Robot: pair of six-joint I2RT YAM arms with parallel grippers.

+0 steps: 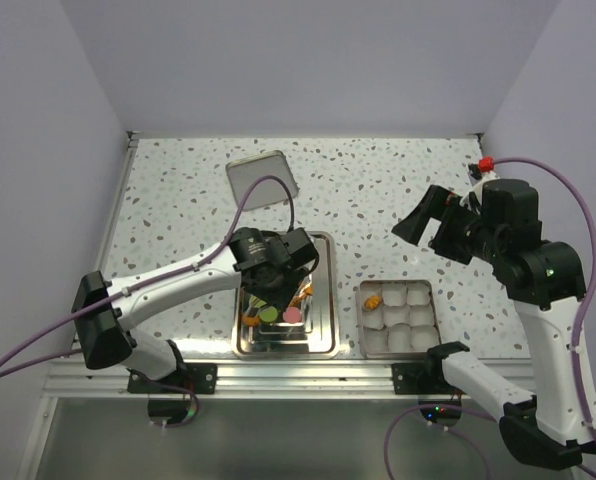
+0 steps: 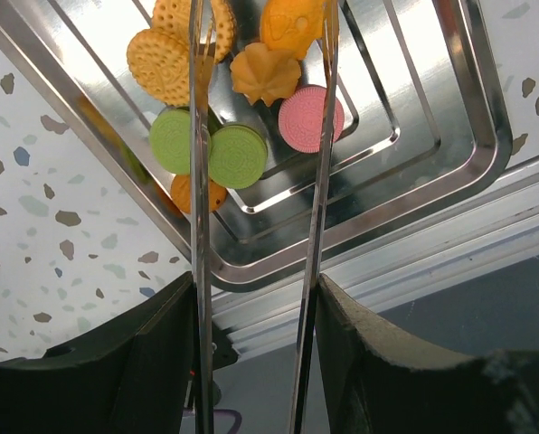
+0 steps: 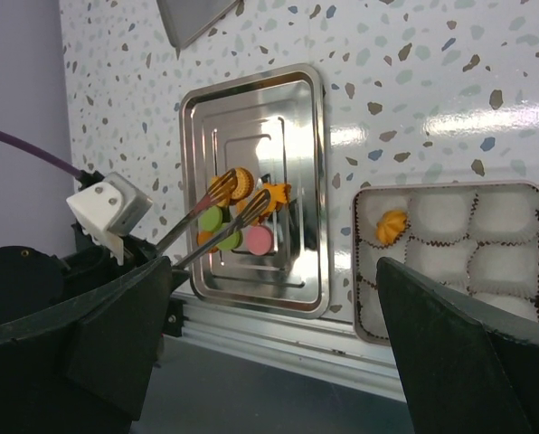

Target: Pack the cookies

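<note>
Right now most of the cookies [image 1: 270, 313] lie in a loose cluster in the near half of the steel tray [image 1: 324, 290], which sits at the near edge of the speckled surface [image 1: 378, 190], left of centre. Two green cookies [image 2: 238, 155] touch side by side, a pink cookie [image 2: 311, 117] lies just to their right, and several orange ones sit around and behind them, one partly hidden by the greens. The left hand [image 1: 281, 280] hangs over that cluster, clamped around a pair of metal tongs [image 2: 197, 271] whose two arms run forward between its fingers [image 2: 161, 353]. The arms stand apart with a flower-shaped orange cookie [image 2: 266, 74] between them, and their tips leave the wrist view, so I cannot tell whether they touch any cookie. Just beside the tray on its right stands the square tin [image 1: 397, 283] with its white liners [image 1: 413, 340]. A single orange cookie [image 3: 392, 226] lies in its far-left compartment. The right hand [image 1: 433, 228] is held up above the surface beyond the tin, its fingers spread wide with nothing between them. A flat grey square panel [image 1: 263, 180] lies on the surface beyond the tray.
</note>
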